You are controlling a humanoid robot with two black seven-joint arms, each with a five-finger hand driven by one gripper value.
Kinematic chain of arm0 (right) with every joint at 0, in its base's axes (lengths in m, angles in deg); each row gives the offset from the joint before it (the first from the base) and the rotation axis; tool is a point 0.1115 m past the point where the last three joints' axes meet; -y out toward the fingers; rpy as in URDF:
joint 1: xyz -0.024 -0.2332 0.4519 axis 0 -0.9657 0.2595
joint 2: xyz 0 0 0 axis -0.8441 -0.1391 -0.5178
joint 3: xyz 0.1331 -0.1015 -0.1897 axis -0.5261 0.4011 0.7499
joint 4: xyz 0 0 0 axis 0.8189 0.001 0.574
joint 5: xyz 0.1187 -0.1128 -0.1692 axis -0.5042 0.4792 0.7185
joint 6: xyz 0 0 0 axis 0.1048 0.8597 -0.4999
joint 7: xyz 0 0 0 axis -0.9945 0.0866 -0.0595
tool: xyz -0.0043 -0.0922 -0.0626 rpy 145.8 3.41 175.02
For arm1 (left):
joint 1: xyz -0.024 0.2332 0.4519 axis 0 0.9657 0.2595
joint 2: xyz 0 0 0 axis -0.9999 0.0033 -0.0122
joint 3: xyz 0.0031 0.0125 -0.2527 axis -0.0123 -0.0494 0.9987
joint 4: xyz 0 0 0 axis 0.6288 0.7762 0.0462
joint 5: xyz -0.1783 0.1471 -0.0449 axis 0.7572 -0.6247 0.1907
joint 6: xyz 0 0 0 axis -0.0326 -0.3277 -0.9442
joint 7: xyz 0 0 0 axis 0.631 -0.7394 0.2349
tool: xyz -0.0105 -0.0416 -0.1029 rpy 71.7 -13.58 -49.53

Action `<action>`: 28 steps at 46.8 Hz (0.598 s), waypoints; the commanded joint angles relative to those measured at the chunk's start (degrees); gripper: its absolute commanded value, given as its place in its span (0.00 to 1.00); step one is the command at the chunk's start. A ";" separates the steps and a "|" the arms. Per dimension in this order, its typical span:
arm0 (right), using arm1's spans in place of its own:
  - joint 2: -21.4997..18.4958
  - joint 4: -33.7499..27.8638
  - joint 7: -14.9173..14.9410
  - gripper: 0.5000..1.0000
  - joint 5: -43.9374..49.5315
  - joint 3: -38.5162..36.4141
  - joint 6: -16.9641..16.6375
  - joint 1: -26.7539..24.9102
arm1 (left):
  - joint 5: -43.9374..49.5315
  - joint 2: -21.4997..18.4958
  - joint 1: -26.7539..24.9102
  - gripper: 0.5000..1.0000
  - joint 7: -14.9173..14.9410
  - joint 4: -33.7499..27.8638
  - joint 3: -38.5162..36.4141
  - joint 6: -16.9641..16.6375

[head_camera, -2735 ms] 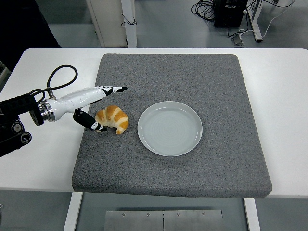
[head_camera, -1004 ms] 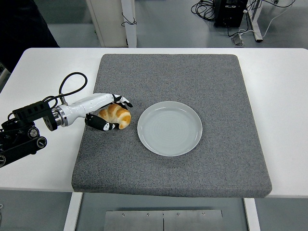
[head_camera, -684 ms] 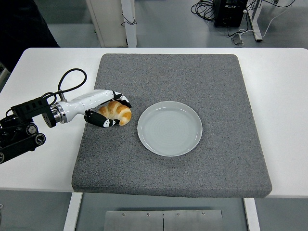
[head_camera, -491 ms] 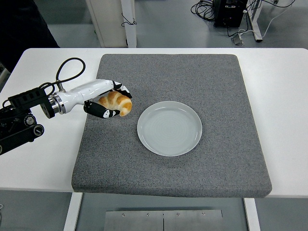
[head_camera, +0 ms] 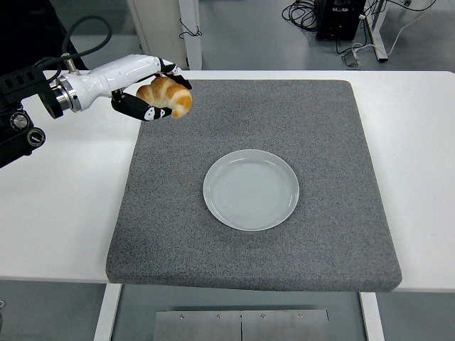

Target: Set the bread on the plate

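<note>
**Bread held aloft, away from the plate**

The left hand (head_camera: pixel 153 89) has its fingers (head_camera: pixel 146 111) curled around the bread (head_camera: pixel 166 95), a golden-brown croissant-shaped roll, gripping it from the left side with black-tipped digits above and below it. The bread is in the air, clear of the surface, and appears over the far left corner of the grey mat (head_camera: pixel 334 142), up and to the left of the plate (head_camera: pixel 251 189) and well apart from it. The hand's white forearm runs out toward the left edge of the view, where black joint housings and a looping black cable (head_camera: pixel 78 32) show.

The plate is round, pale and bare, lying flat on the mat a little left of the mat's centre. The mat is a thick square of grey felt-like material that covers most of the white counter (head_camera: pixel 64 206), with bare counter left on both sides of it.

Beyond the counter's far edge, relative to the plate, there is a grey floor with a white post (head_camera: pixel 189 32) and a tangle of dark cords (head_camera: pixel 302 13) near a black box.
</note>
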 commanded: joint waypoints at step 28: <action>0.00 0.00 0.00 1.00 0.00 0.00 -0.02 0.00 | -0.75 9.57 -4.70 0.06 0.06 0.00 0.11 0.19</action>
